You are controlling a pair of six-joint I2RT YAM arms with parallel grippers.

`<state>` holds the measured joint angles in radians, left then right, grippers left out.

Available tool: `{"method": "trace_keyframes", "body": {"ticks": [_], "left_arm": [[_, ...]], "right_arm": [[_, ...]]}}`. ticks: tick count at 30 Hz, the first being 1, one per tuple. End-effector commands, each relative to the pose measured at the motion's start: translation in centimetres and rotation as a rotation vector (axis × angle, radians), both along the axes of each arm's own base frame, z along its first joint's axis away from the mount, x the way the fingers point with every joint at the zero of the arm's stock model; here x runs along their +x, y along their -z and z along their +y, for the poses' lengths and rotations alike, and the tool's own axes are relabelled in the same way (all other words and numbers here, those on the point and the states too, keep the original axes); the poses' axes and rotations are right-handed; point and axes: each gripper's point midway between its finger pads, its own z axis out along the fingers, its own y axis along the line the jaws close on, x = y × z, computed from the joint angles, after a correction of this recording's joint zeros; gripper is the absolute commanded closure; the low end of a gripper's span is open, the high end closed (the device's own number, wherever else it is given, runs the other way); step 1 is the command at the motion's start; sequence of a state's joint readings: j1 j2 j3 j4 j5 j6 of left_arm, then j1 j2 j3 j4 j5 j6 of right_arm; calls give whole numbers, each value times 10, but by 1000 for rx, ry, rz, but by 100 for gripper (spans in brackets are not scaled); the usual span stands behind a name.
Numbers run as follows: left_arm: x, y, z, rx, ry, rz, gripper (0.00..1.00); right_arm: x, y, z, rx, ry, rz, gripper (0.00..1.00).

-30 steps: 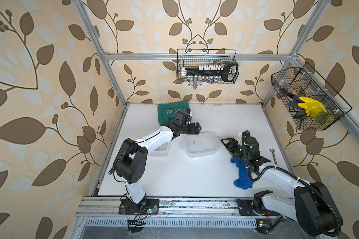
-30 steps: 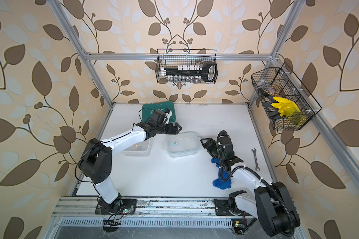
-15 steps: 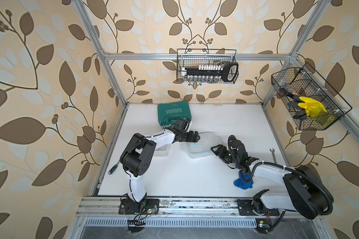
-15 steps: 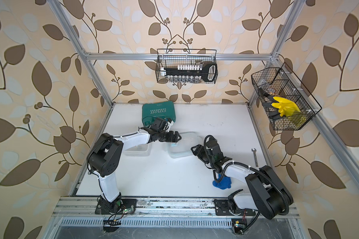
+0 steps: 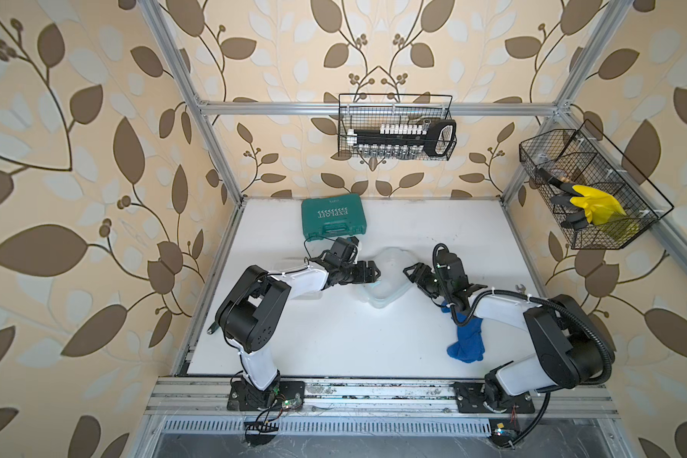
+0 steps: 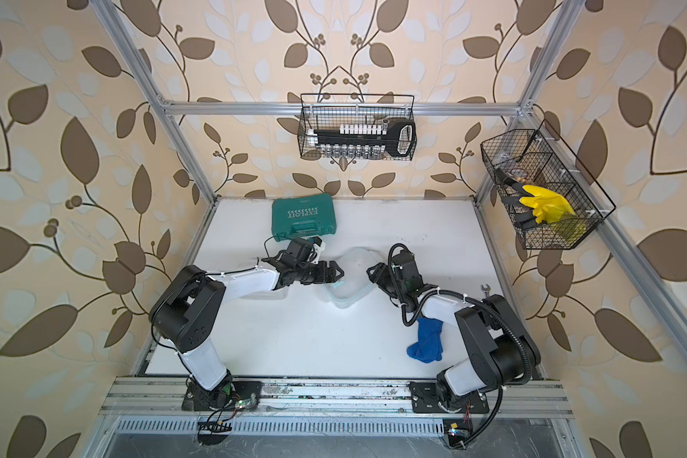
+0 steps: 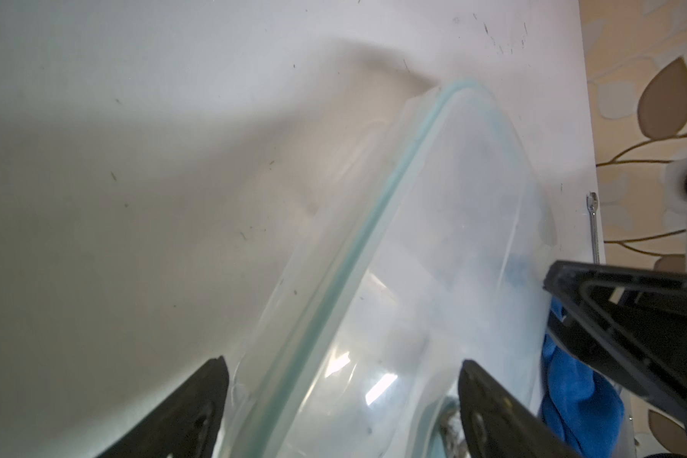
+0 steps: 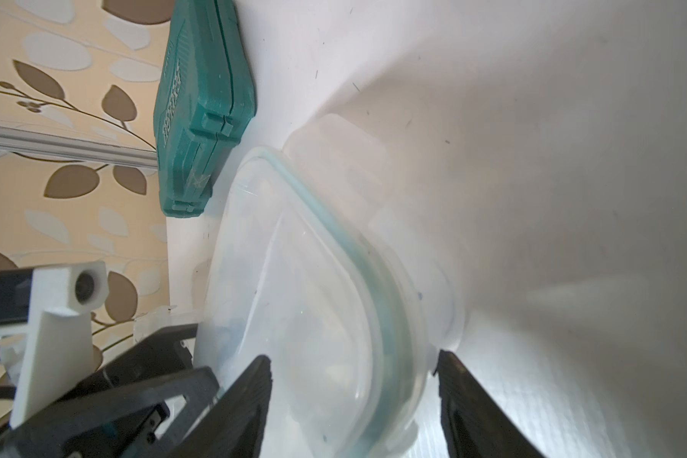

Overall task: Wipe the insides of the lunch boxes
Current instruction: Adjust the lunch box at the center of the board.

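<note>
Left gripper (image 5: 375, 273): jaws stand wide, one on each side of the end of the lunch box (image 5: 387, 273) that faces the left arm. In the left wrist view the box fills the gap between them, but firm contact cannot be confirmed.

Right gripper (image 5: 409, 273): jaws partly apart, astride the green-rimmed lid edge at the opposite end. One finger (image 8: 254, 396) lies over the lid, the other beside the tub's flange. A grip cannot be confirmed here either.

Location: the lunch box, lid on, is at the middle of the white table (image 5: 334, 349), between the two grippers and corner-on to the front edge. Whether it rests flat or is tipped cannot be told.

Also noted: a second lunch box (image 5: 292, 263), clear, largely hidden under the left forearm.

Other items:
- teal case (image 5: 332, 218), flat by the back wall, apart from the box
- blue cloth (image 5: 467, 341), crumpled on the table beneath the right arm, clear of both sets of jaws
- wrench (image 5: 521, 288), by the right edge
</note>
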<state>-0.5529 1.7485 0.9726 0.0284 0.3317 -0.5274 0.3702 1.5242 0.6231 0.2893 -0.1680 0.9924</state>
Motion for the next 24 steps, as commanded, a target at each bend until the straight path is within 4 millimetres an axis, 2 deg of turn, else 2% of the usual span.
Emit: {"method": "trace_keyframes", "body": {"ticks": [1,8,11,16,19,22,24], "left_arm": [[-30,-7,-22,-55,39,48,8],[-54,0,-23,-42,-4,72,8],[-59,-1,-20,-25,-21,74,7],[-65,-5,-6,18,-59,87,4],[-61,-19,14,103,-106,42,1],[-52,-48,28,149,-138,-33,1],[-43,-76,34,129,-152,-94,1]], "right_arm": [[20,-20,16,36,-65,-51,33],[55,-23,31,65,-102,-41,33],[62,-20,36,68,-123,-29,33],[70,-19,31,85,-133,-27,32],[66,-25,13,80,-98,-31,31],[55,-37,-6,73,-51,-48,29],[43,-46,-12,91,-22,-59,29]]}}
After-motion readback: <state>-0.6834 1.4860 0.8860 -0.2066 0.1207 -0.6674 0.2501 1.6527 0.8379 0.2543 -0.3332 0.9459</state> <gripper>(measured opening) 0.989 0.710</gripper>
